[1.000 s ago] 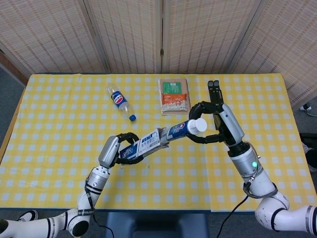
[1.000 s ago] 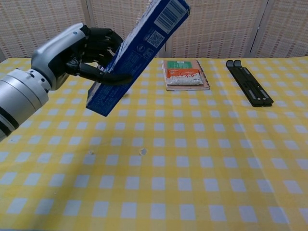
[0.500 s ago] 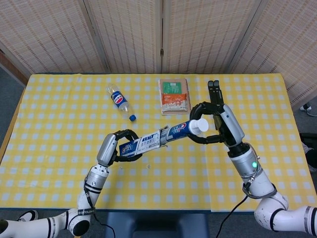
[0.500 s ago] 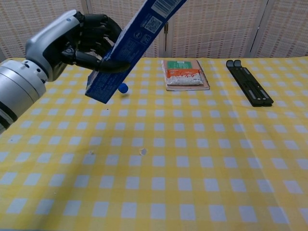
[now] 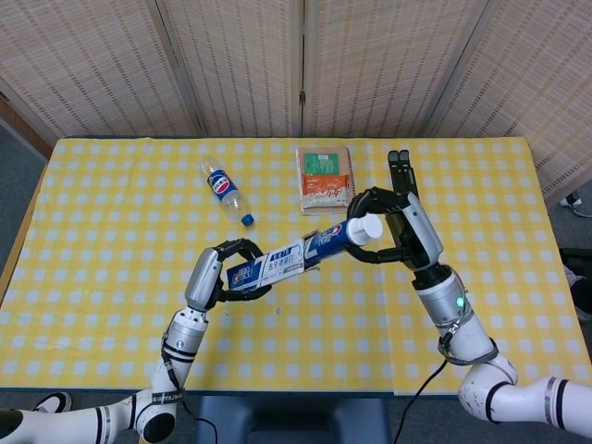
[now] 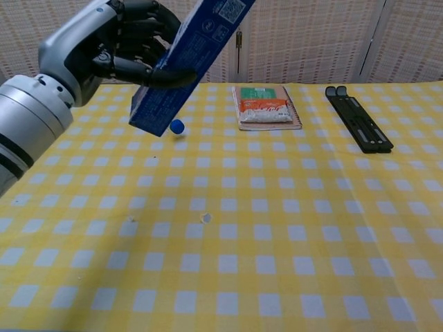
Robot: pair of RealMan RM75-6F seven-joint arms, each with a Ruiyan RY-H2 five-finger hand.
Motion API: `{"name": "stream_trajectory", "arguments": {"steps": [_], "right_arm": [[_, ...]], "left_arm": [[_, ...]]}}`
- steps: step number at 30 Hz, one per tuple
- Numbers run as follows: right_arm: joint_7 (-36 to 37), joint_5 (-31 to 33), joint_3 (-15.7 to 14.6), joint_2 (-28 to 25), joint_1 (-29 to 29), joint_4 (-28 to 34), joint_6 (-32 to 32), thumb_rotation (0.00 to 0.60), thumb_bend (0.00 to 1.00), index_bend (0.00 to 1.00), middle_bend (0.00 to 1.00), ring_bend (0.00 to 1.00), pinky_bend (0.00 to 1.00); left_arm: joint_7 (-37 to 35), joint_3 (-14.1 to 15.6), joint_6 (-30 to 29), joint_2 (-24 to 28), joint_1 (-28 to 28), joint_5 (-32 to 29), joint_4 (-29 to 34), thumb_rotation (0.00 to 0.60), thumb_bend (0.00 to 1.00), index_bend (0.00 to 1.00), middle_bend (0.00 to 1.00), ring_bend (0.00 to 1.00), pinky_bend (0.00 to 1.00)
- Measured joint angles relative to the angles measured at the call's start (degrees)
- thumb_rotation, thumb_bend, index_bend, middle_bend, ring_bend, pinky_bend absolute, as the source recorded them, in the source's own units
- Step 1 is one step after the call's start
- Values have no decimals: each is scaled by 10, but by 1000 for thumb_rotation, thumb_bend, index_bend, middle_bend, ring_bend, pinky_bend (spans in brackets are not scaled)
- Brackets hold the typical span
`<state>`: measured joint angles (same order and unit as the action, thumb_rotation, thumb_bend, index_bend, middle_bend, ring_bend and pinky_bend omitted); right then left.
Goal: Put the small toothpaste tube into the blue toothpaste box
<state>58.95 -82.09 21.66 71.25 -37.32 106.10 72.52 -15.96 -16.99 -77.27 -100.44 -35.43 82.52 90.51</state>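
Insertion is under way but not complete, judging from the head view. The left hand (image 5: pixel 215 277) is wrapped around the lower end of the long blue cardboard toothpaste box (image 5: pixel 268 269), which is held in the air above the middle of the yellow-and-white checked table (image 5: pixel 111 213), tilted with its open end toward the right. The right hand (image 5: pixel 393 231) pinches the small blue-and-white toothpaste tube (image 5: pixel 338 238) near its white cap, with the tail end of the tube meeting the box mouth. How deep the tail sits inside cannot be told; most of the tube is outside. Remaining work, by estimate: push the tube fully in, then release it.

Other items on the table (none involved in the step): a small plastic bottle with a blue label (image 5: pixel 225 191) lying toward the far edge, left of centre; an orange-and-green flat packet (image 5: pixel 325 179) at the far edge near the centre; a black folding stand (image 5: pixel 399 169) just behind the right hand.

Chest view: the left hand (image 6: pixel 114 48) shows at the upper left, fingers clamped on the box (image 6: pixel 187 66), which rises out of the top of the frame. The right hand and the tube are not visible here. The packet (image 6: pixel 265 107) and the stand (image 6: pixel 358 119) lie near the far edge.
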Motion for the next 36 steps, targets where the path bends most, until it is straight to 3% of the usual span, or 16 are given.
{"name": "stream_trajectory", "arguments": {"steps": [9,25,28,31,35,36], "right_arm": [[-14,7,-2,56,-20,-44,-11,600,267,827,652,582,678],[-63,-7,-14,85,-32,-66,-19,600,267,817,627,557,663],[-60,-15,-14,84,-29,-66,-12,600,267,680,503,447,591],[-54,-29,-14,80,-25,-67,1,600,267,447,336,306,475],[-55,-39,-16,73,-21,-70,10,600,267,62,159,157,327],[-56,-39,-17,73,-21,-71,9,600,267,33,143,143,310]], "left_arm": [[-5,-10,-18,-1,2,7,4,600,200,519,701,533,482],[-11,-17,-28,4,3,7,12,600,201,519,701,533,476],[-11,-18,-28,5,3,4,11,600,200,518,701,532,476],[-13,-19,-28,7,3,2,9,600,200,518,701,532,476],[-17,-21,-28,8,3,1,6,600,200,518,701,532,476],[-18,-21,-29,8,3,1,6,600,200,518,701,532,475]]}}
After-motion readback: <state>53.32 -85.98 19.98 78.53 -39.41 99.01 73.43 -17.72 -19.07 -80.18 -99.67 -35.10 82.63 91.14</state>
